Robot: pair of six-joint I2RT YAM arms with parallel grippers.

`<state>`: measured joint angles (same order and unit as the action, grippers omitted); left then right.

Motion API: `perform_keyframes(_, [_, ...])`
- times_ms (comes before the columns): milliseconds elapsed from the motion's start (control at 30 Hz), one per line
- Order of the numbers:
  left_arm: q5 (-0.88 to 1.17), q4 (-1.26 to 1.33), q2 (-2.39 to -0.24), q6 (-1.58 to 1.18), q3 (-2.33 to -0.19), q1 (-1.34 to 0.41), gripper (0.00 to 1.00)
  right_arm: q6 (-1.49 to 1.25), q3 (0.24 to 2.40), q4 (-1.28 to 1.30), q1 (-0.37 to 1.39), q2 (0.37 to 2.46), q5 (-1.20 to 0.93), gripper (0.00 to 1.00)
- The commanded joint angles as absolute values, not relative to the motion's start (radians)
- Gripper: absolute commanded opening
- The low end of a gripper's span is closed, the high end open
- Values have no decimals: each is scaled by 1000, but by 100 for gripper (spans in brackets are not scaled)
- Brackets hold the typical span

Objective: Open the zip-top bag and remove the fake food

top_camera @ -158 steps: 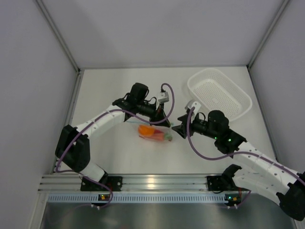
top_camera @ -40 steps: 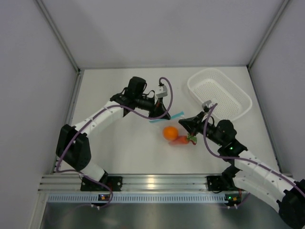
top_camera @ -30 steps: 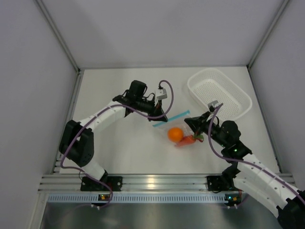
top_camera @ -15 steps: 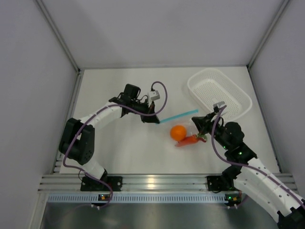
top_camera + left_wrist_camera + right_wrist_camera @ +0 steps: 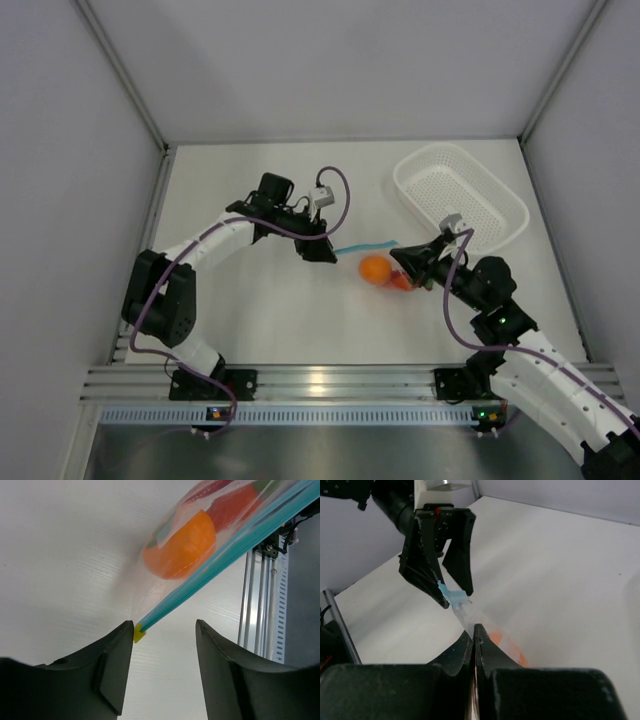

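— What's on the tabletop (image 5: 250, 320)?
— A white basket (image 5: 470, 195). Left of it, a little nearer the arm bases, the zip-top bag (image 5: 150, 587) stretches between both arms.
— And the grip?
— The right fingers (image 5: 492, 660) are pinched tight on the bag's basket-side edge. The left fingers (image 5: 112, 675) stand apart, and the blue zip strip (image 5: 365, 246) ends against one.
— The fake food?
— Inside the bag: an orange (image 5: 182, 542), with a red piece (image 5: 232, 505) on its basket side.

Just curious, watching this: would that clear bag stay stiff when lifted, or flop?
Probably floppy: the bag looks thin, wrinkling and bulging around the orange. Likely light, since the right tool pinches just one edge. The round orange might roll inside, shifting the weight.
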<state>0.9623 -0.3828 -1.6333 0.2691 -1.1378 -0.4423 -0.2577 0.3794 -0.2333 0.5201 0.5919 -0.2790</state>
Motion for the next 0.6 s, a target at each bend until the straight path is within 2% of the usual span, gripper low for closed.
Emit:
perform_keyframes(0, [979,-379,-1554,268,-1258,-477,61,-178,385,-347,505,595,-449,0])
perform_keyframes(167, [968,-379,-1574,252,-1325,-483,65,-146,382,-336,508,585,-495,0])
perform_keyframes(567, [1060,-379,-1551,301,-1325,-548,57,-127,385,-321,506,591,-489,0])
